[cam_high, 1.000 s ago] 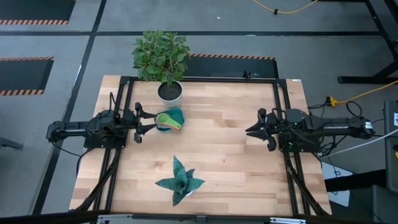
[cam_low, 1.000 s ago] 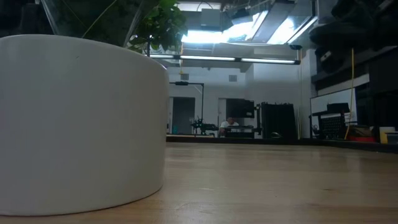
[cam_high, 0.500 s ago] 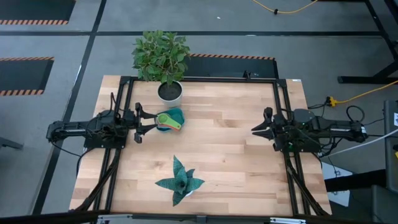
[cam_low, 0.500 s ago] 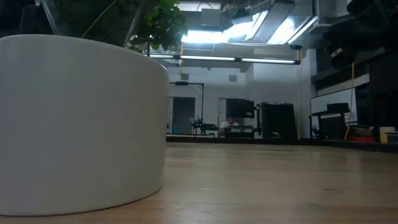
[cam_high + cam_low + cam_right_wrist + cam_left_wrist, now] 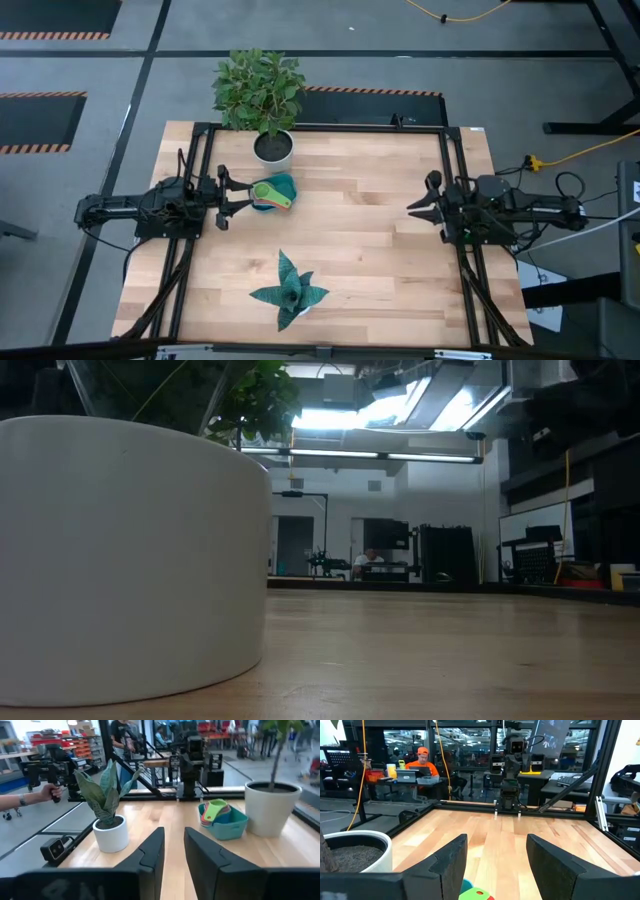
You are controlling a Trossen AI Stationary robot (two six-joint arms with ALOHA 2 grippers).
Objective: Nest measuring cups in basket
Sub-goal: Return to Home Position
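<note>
The teal basket (image 5: 288,182) stands on its base left of the table's middle. The measuring cups (image 5: 268,193) sit nested inside it, green on top, with yellow and red handles sticking out away from my left gripper. The right wrist view shows the basket (image 5: 229,828) and the cups (image 5: 215,812) from the other side. My left gripper (image 5: 240,197) hangs level and open just left of the basket, touching nothing; the cups (image 5: 475,893) show low between its fingers. My right gripper (image 5: 412,210) hovers level near the right edge. Its fingers (image 5: 150,854) stand a little apart with nothing between them.
A leafy plant in a white pot (image 5: 272,148) stands just beyond the basket; the spiky plant's pot (image 5: 130,560) fills the left of the low view. A spiky plant in a small white pot (image 5: 290,295) sits near the front edge. Black frame rails run along both sides. People show beyond the table.
My right gripper has drawn back a little toward the table's right edge, staying level with its fingers the same distance apart. The basket and the cups have not moved.
</note>
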